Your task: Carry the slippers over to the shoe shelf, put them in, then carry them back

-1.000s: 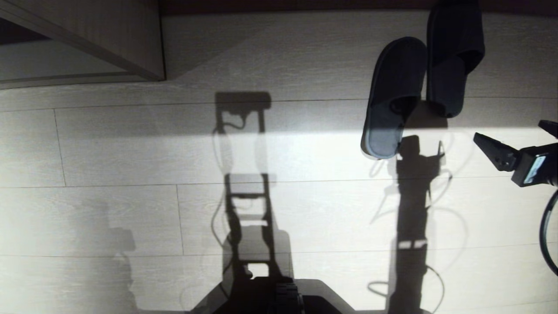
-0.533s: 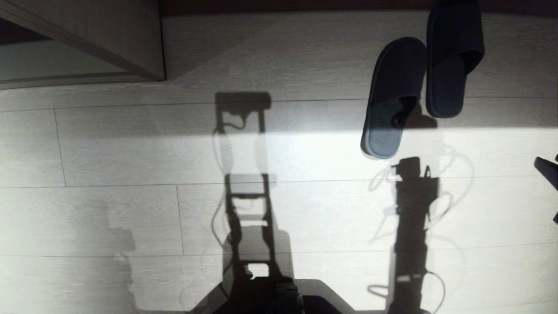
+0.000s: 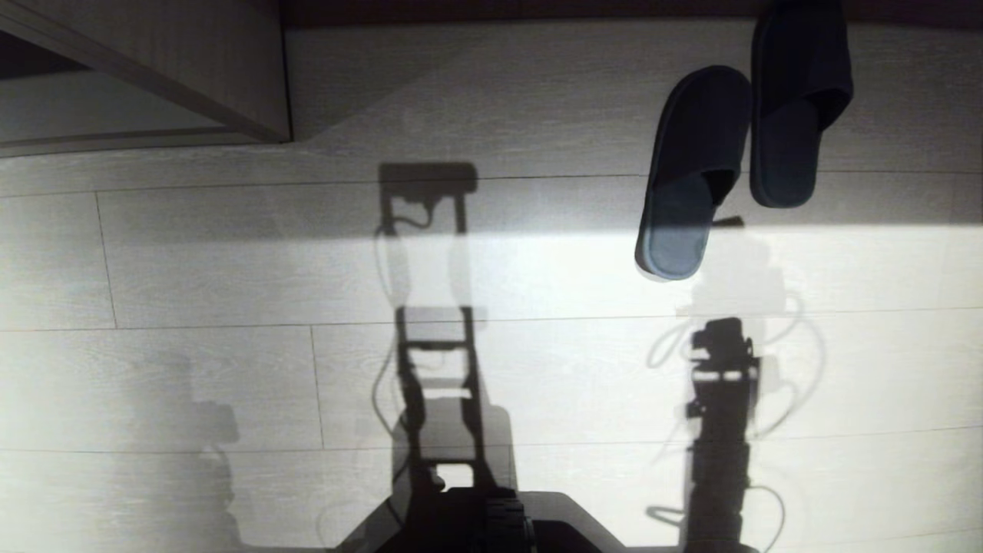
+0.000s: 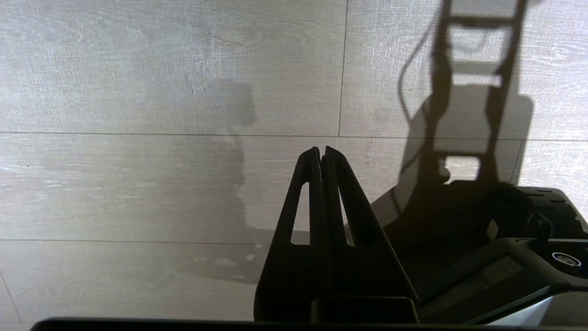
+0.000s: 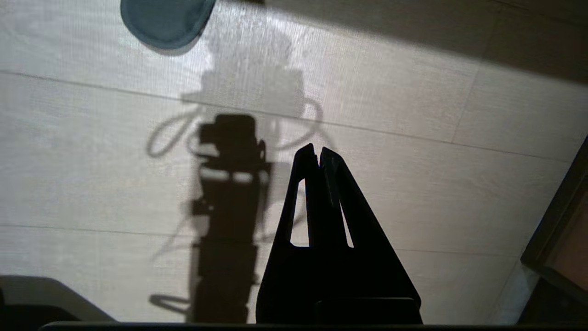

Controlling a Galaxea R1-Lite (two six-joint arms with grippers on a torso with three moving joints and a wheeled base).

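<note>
The two dark grey-blue slippers lie side by side on the pale plank floor at the far right of the head view, the left slipper nearer than the right slipper. Neither gripper touches them. In the right wrist view my right gripper is shut and empty above bare floor, well short of a slipper's heel. My left gripper is shut and empty, parked over the floor beside the base. Neither gripper shows in the head view. Pale wood boards with a slanted edge stand far left; I cannot tell whether they are the shoe shelf.
My dark base fills the near middle, and also shows in the left wrist view. A dark strip runs along the far edge of the floor. A dark frame stands beside my right gripper. Arm shadows cross the sunlit planks.
My right gripper, open at the right edge of the head view, has drawn back out of that view and shut. The slippers have not moved.
</note>
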